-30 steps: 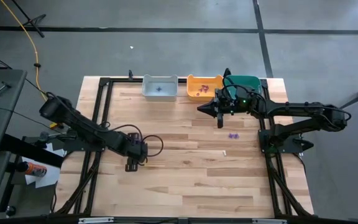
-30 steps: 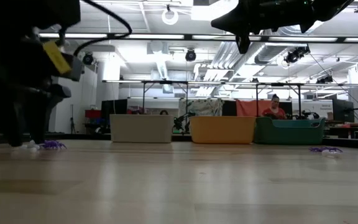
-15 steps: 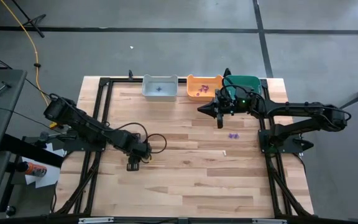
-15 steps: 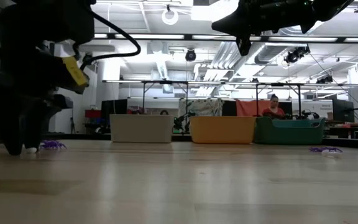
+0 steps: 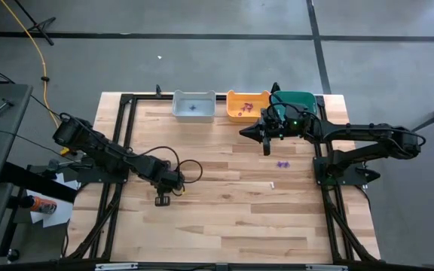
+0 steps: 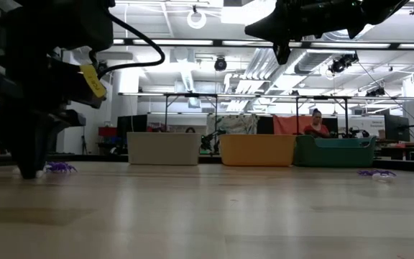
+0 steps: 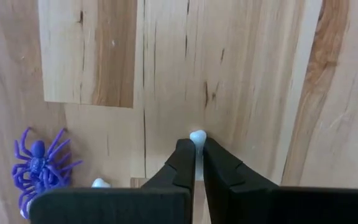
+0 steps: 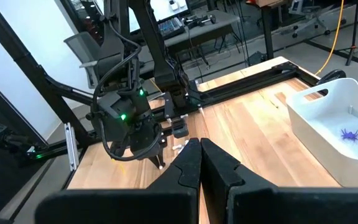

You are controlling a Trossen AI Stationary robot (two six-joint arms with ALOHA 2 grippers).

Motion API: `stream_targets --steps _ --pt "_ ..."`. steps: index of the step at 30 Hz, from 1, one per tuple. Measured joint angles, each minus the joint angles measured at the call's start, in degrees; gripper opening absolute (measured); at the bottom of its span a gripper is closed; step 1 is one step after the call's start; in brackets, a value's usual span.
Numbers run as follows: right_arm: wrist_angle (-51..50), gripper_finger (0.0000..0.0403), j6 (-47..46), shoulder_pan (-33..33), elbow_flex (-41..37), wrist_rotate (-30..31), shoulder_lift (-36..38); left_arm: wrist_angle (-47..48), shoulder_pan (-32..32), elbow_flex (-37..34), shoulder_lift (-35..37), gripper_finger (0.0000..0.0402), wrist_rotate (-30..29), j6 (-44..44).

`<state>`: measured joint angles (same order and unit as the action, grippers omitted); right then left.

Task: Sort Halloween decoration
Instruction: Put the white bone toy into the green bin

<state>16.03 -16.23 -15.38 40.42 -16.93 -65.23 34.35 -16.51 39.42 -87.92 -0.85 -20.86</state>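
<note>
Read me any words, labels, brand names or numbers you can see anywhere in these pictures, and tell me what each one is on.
No text can be read anywhere.
Yellow tag on the left arm: print, if any, too small to tell.
Monitor in the room behind the table: too blurred to read.
Grey bin, orange bin and teal bin: no markings show.
Wooden table: no markings.

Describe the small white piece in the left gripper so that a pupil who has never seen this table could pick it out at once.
Start at the wooden table and find the left gripper, low over its left half. Pinched between its shut fingertips is a small white piece, pale and rounded. The purple spider lying beside it has legs and a bright colour, and a second white bit lies loose, not gripped.
</note>
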Motion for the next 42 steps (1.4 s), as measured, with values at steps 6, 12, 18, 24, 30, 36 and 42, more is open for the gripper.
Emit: stream_targets --steps 6,12,18,24,30,36,42 --pt "0.0 0.0 0.0 0.0 0.02 0.0 0.0 -0.04 0.0 0.0 -0.04 0.0002 -0.47 0.0" --pt "0.0 0.0 0.0 0.0 0.0 0.0 0.0 -0.38 0.0 -0.07 -0.04 0.0001 -0.67 0.01" --pt "-0.02 0.0 0.0 0.0 0.0 0.0 0.0 -0.74 0.02 -0.11 -0.04 0.0001 -0.76 0.02" --pt "0.0 0.0 0.19 0.0 0.02 0.0 0.0 -2.59 2.5 0.15 -0.04 0.0 0.64 1.6" --pt "-0.01 0.0 0.19 0.0 0.0 0.0 0.0 -9.76 8.16 1.68 -0.61 0.0001 -1.78 8.01" --pt "0.04 0.0 0.19 0.0 0.0 -0.01 0.0 -23.55 15.36 1.88 -0.5 0.0001 -2.89 11.88" --pt "1.15 0.0 0.22 0.0 0.0 0.0 0.0 -38.31 23.8 2.02 -0.14 0.0001 -1.04 10.9"
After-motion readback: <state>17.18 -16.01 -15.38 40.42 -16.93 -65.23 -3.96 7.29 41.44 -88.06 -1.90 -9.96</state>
